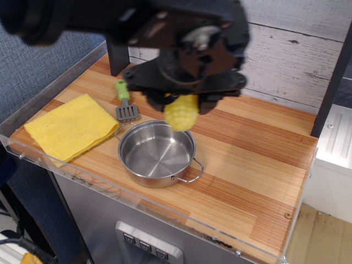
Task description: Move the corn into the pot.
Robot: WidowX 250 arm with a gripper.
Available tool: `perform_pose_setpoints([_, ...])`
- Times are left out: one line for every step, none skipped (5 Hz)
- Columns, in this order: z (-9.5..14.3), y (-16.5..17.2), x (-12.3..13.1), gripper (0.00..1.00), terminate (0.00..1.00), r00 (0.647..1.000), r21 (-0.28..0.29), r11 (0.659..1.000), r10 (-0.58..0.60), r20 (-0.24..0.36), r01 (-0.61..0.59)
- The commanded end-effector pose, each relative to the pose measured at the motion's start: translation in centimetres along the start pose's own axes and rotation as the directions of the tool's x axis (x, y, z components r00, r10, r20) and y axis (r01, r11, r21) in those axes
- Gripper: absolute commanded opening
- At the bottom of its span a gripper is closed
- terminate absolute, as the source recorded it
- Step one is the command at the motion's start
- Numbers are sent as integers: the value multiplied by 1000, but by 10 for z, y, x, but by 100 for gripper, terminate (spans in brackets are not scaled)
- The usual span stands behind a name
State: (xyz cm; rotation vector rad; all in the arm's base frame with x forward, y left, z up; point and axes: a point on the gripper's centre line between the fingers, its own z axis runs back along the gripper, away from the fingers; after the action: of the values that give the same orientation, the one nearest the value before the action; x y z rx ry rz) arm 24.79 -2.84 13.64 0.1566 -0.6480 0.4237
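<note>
The corn is a yellow cob with rows of kernels, held in my black gripper, which is shut on its upper end. The cob hangs in the air over the far right rim of the pot. The pot is a shallow shiny steel pan with two wire loop handles, standing empty near the front edge of the wooden counter. The gripper's body hides the cob's top end.
A flat yellow cloth lies at the left of the wooden counter. A small spatula with a green handle lies behind the pot. A clear plastic rim runs along the counter's front and right edges.
</note>
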Motion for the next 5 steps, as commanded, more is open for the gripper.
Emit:
perform_pose_setpoints([-18,26,-24,0,0,998,0,1000,13,-62,-13])
perform_pose_setpoints([-29,33,-35,0,0,995,10,1000,19,-94,-18])
perform_pose_setpoints([-39,32,-37,0,0,994,9,1000,22,-108,-21])
perform_pose_setpoints([-61,29,-39,0,0,989,8,1000,21,-146,-20])
perform_pose_setpoints([-74,26,-38,0,0,985,-6,1000,17,-169,-18])
